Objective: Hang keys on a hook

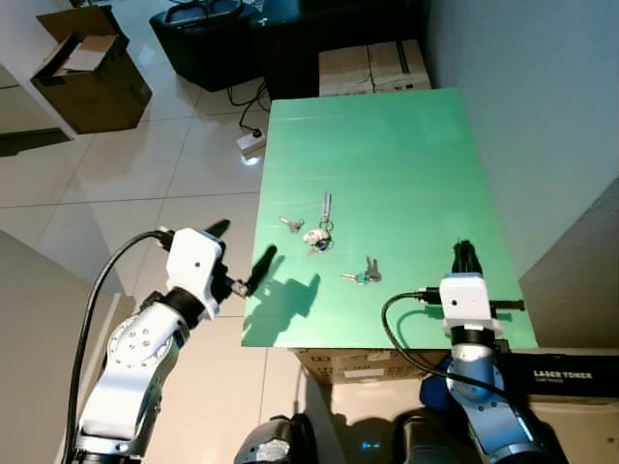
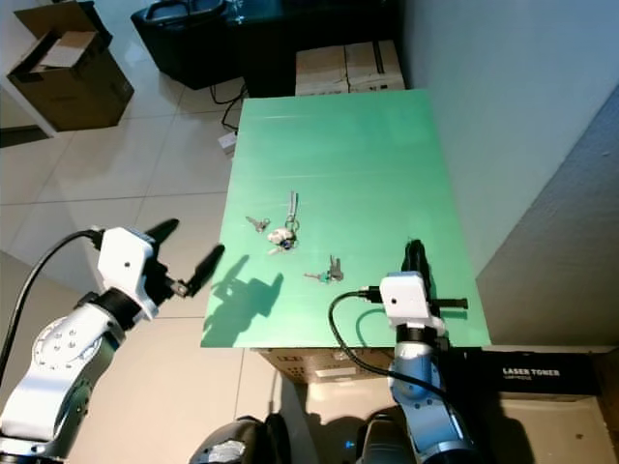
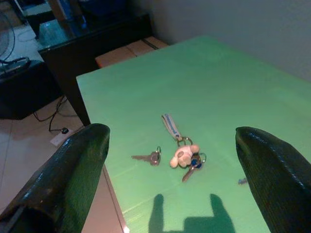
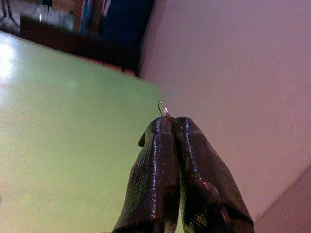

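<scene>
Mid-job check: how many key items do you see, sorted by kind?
Key sets lying on the table: 2
Keychain with strap and charm: 1
Ring pinched in the right gripper: 1
Total: 4
</scene>
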Controlling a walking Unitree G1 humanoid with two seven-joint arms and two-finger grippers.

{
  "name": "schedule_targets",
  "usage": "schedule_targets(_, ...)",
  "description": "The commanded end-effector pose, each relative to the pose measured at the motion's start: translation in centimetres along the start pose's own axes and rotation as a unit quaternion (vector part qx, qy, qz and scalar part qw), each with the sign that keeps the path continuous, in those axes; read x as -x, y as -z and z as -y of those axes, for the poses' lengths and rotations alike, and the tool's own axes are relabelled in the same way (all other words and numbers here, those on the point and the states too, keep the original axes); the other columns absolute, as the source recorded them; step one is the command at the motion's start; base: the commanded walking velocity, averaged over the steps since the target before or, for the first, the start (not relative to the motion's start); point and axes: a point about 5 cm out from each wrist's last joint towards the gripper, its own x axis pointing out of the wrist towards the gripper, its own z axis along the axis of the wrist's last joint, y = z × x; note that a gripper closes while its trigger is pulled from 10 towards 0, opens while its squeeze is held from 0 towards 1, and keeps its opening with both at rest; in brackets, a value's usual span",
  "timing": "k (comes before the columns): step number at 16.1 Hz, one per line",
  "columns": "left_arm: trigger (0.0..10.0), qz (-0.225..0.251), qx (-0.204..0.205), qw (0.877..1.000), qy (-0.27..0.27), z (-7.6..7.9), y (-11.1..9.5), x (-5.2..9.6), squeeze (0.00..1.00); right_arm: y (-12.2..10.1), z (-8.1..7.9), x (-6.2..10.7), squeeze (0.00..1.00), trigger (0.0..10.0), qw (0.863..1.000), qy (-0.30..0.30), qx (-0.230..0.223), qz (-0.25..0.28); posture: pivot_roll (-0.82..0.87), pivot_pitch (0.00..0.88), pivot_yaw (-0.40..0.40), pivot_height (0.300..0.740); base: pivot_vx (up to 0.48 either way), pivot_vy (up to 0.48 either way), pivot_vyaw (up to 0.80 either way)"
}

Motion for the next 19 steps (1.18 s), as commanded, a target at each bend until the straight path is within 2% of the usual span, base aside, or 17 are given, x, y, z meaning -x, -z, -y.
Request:
schedule_targets(1,10.0,0.009,0.006,1.000,-0.026,-0.6,-0.2,0.6,0.00,-1.3,0.4,0.1,0.00,0.0,1.000,0.004,-0.017,0.022,-0.03,0.164,0.152,0.740,0.000,0.000,0.00)
schedule_targets(2,10.0,0.022,0.018,0.999,-0.040,-0.7,-0.6,0.6,0.00,-2.7,0.8,0.1,0.00,0.0,0.998,-0.002,-0.032,0.046,-0.05,0.156,0.144,0.740,0.000,0.000,0.00)
schedule_targets(3,10.0,0.024,0.021,0.999,-0.044,-0.7,-0.6,0.7,0.00,-3.0,0.9,0.1,0.00,0.0,0.998,-0.005,-0.037,0.052,-0.06,0.148,0.136,0.740,0.000,0.000,0.00)
schedule_targets(6,10.0,0.052,0.048,0.995,-0.073,-0.8,-1.1,0.6,0.00,-7.3,1.5,0.0,0.00,0.0,0.989,-0.035,-0.093,0.110,-0.14,0.113,0.143,0.740,0.000,0.000,0.00)
schedule_targets(8,10.0,0.068,0.061,0.993,-0.080,-0.5,-1.4,0.0,0.00,-8.8,2.0,-0.2,0.00,0.0,0.984,-0.046,-0.132,0.110,-0.18,0.089,0.147,0.740,0.000,0.000,0.00)
schedule_targets(9,10.0,0.077,0.063,0.992,-0.076,-0.3,-1.7,-0.6,0.00,-8.9,2.3,-0.3,0.00,0.7,0.981,-0.045,-0.158,0.099,-0.19,0.077,0.147,0.740,0.000,0.000,0.00)
schedule_targets(11,10.0,0.090,0.063,0.991,-0.076,-0.1,-2.1,-1.4,0.00,-9.0,2.4,-0.5,0.00,7.8,0.981,-0.048,-0.162,0.095,-0.20,0.068,0.147,0.740,0.000,0.000,0.00)
schedule_targets(12,10.0,0.094,0.063,0.991,-0.075,-0.1,-2.2,-1.9,0.00,-9.0,2.2,-0.8,0.00,10.0,0.981,-0.058,-0.159,0.093,-0.20,0.062,0.148,0.740,0.000,0.000,0.00)
schedule_targets(13,10.0,0.094,0.062,0.991,-0.075,-0.1,-2.2,-2.1,0.00,-9.1,2.1,-0.9,0.00,10.0,0.980,-0.070,-0.158,0.094,-0.20,0.061,0.148,0.740,0.000,0.000,0.00)
schedule_targets(14,10.0,0.095,0.068,0.991,-0.065,0.1,-2.2,-2.2,0.00,-9.0,1.6,-0.8,0.00,10.0,0.979,-0.110,-0.150,0.083,-0.21,0.046,0.145,0.740,0.000,0.000,0.00)
schedule_targets(16,10.0,0.095,0.068,0.991,-0.068,0.1,-2.1,-2.2,0.00,-9.0,1.4,-0.7,0.00,10.0,0.977,-0.126,-0.152,0.075,-0.20,0.043,0.140,0.740,0.000,0.000,0.00)
schedule_targets(17,10.0,0.090,0.074,0.990,-0.077,0.3,-1.7,-1.9,0.00,-9.0,0.8,-0.4,0.00,10.0,0.977,-0.153,-0.128,0.076,-0.20,0.037,0.130,0.740,0.000,0.000,0.80)
schedule_targets(19,10.0,0.082,0.078,0.991,-0.071,0.8,-1.3,-1.5,0.00,-8.8,0.3,-0.4,0.00,10.0,0.976,-0.167,-0.124,0.068,-0.20,0.036,0.113,0.740,0.000,0.000,0.80)
